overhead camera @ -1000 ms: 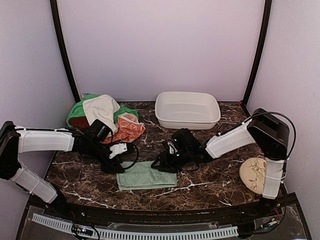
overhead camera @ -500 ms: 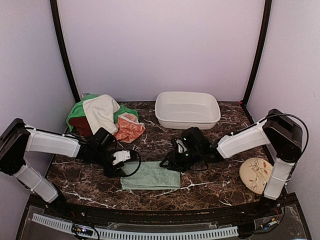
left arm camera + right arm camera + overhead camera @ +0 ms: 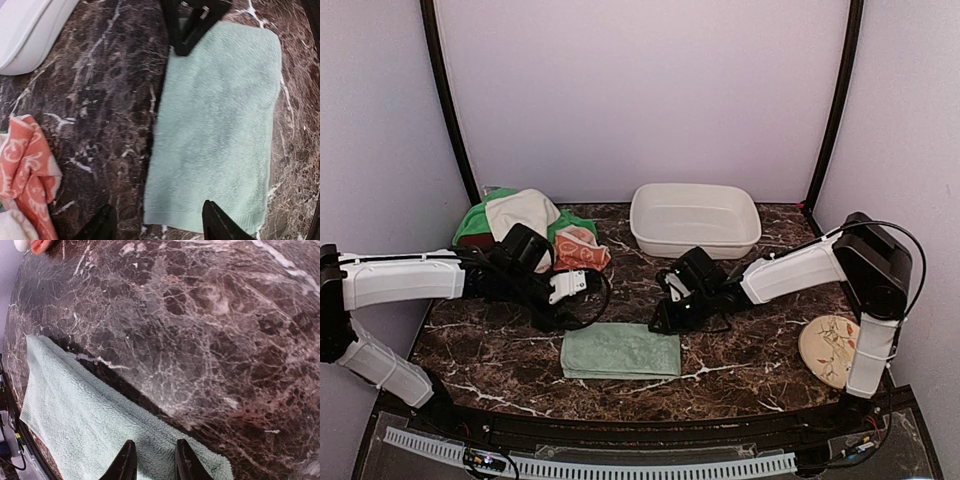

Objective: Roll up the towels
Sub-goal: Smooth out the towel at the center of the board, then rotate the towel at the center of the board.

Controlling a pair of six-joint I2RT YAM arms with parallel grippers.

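A small sage-green towel (image 3: 620, 351) lies flat on the dark marble table (image 3: 740, 370), also filling the left wrist view (image 3: 220, 130) and the right wrist view (image 3: 75, 425). My left gripper (image 3: 552, 316) hovers open over the towel's left end (image 3: 157, 205), holding nothing. My right gripper (image 3: 660, 321) is at the towel's back right corner (image 3: 154, 442). Its jaws stand narrowly apart over the cloth, with nothing pinched. A pile of towels sits back left: bright green (image 3: 470, 226), cream-white (image 3: 520, 214) and orange swirl-patterned (image 3: 580, 250).
A white plastic basin (image 3: 695, 220) stands at the back centre, its corner in the left wrist view (image 3: 25, 30). A round floral plate (image 3: 825, 350) lies at the right under the right arm. The orange towel's edge (image 3: 25, 170) is close to my left gripper.
My right gripper has drawn back to the towel's right corner and narrowed its jaws. My left gripper has opened a little wider and lifted off the towel's left edge. The towel lies flatter, shifted slightly right.
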